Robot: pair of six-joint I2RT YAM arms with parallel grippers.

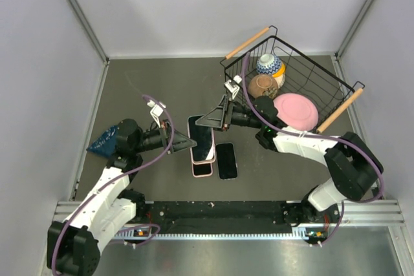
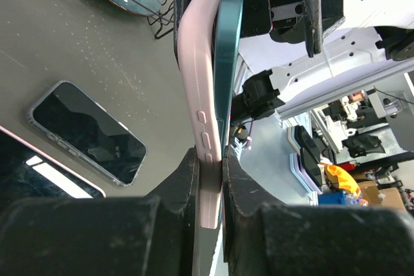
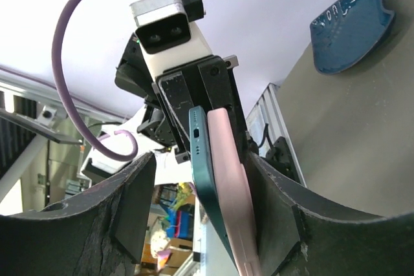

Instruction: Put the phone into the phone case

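Grey table (image 1: 149, 88); only left wrist shows buttons (image 2: 202, 116) on case (image 2: 197, 50).

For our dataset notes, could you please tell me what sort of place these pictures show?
Most likely a robotics lab test cell: a grey table boxed in by plain pale walls, two robot arms bolted to a metal rail, and a wire basket of bowls as props.

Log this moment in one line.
left pincer: shut on phone and case | right pincer: open, straddling both | phone: pressed against case
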